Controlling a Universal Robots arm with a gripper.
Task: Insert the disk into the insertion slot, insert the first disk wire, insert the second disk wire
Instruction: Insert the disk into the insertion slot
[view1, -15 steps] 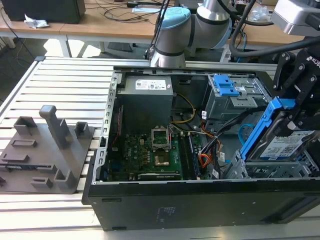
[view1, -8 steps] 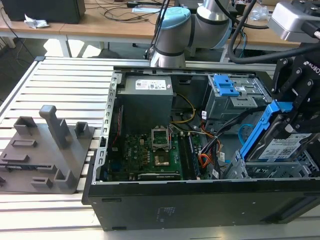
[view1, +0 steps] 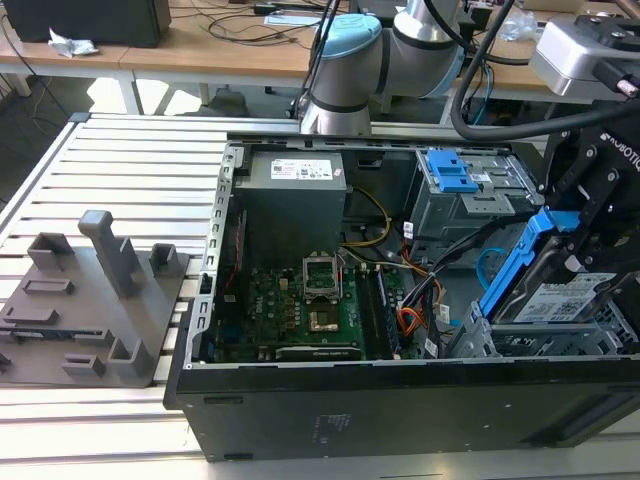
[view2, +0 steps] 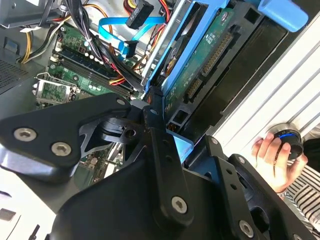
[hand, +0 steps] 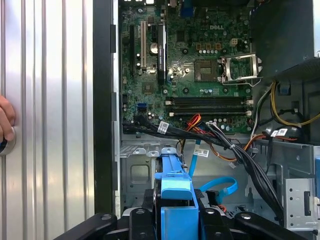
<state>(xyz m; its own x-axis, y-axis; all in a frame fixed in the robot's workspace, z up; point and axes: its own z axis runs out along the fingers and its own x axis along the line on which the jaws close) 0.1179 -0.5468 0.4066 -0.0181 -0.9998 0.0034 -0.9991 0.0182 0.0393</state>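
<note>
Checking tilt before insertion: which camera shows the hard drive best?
Exterior view: the hard drive shows its labelled face, tilted in its blue frame. Second wrist view shows its circuit-board side; first wrist view, the frame edge-on.

Silver arm (view1: 420, 35), pale blue joint caps (view1: 345, 45), black cables (view1: 456, 105) at the exterior view's upper right; black, silver-screwed gripper (hand: 176, 210).

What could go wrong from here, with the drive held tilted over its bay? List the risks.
1. The disk sits tilted in the gripper, so its edge could catch on the insertion slot rim.
2. The second disk wire loops near the bay and might get pinched.
3. A hand rests close beside the case.
</note>
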